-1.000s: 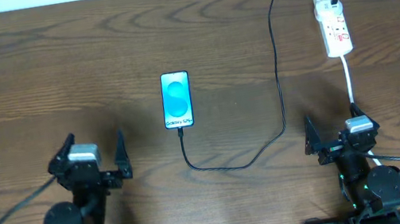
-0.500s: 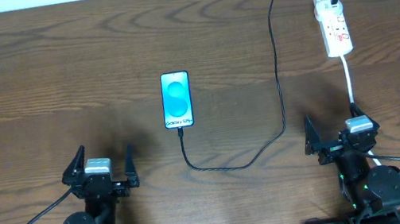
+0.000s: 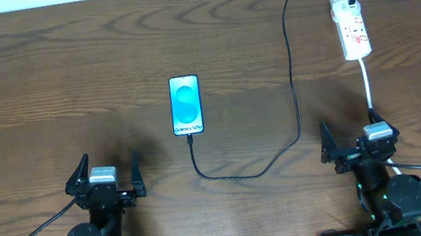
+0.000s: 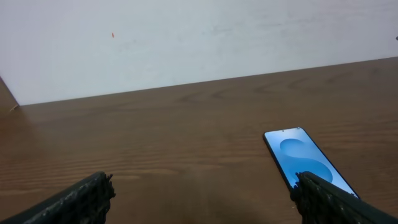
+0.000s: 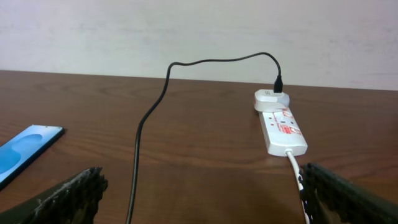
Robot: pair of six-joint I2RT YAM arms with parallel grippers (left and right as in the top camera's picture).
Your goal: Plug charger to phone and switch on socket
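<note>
The phone (image 3: 186, 105) lies screen-up in the table's middle, its screen lit blue-green; it also shows in the left wrist view (image 4: 308, 165) and at the left edge of the right wrist view (image 5: 25, 149). The black charger cable (image 3: 293, 79) runs from the phone's near end in a loop to a plug in the white socket strip (image 3: 351, 24), which also shows in the right wrist view (image 5: 281, 127). My left gripper (image 3: 108, 181) is open and empty at the near left. My right gripper (image 3: 356, 141) is open and empty at the near right, over the socket's white cord (image 3: 367, 85).
A white wall runs along the table's far edge (image 4: 186, 43). The wooden table (image 3: 62, 91) is bare to the left of the phone.
The left arm moved down within the first half second, then stayed still. The right arm, phone, cable and socket have not moved.
</note>
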